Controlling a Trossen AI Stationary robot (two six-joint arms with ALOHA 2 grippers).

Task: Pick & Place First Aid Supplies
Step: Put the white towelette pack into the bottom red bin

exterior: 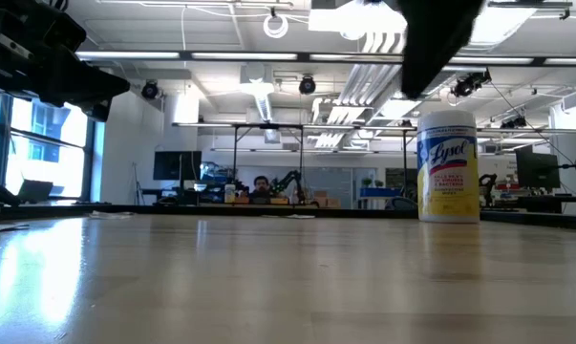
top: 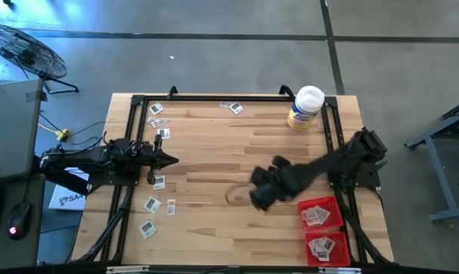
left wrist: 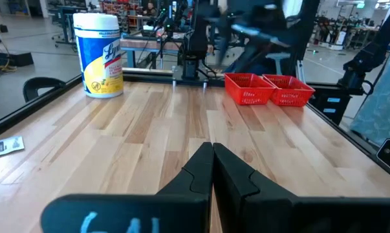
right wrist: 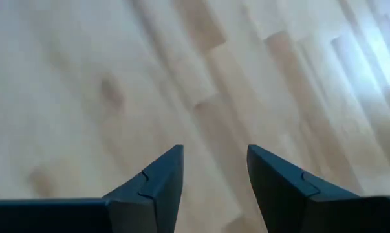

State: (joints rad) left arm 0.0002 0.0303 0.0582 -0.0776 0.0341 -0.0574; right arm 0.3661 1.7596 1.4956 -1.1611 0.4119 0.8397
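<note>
We see the left pincer [left wrist: 212, 169] nearest, its matte dark fingers pressed together into a wedge, held level well above the tabletop's [top: 214, 144] left side. The right pincer [right wrist: 214, 175] stands spread above bare wood near the middle, nothing between its angular dark fingers [right wrist: 161, 178].

The tabletop is pale butcher-block, glossy strips of light and honey-coloured wood, framed by black metal rails [top: 130, 144]. The first aid supplies [top: 159, 182], small flat white-grey packets with dark print, lie scattered along the left side by the left arm, with a few more [top: 231, 106] at the far edge. Others fill the two red trays [top: 323, 232], ribbed plastic rectangles set end to end at the near right corner; one tray [left wrist: 249, 88] shows its lattice walls in the left wrist view.

A cylindrical yellow jar [exterior: 448, 168] with a white lid stands upright at the far right edge.

Beyond the tabletop the low view opens onto a workshop hall with white ceiling ducts, strip lights and benches, where a person [exterior: 260, 186] sits far back. On the grey floor we make out a round wire fan [top: 27, 52].
</note>
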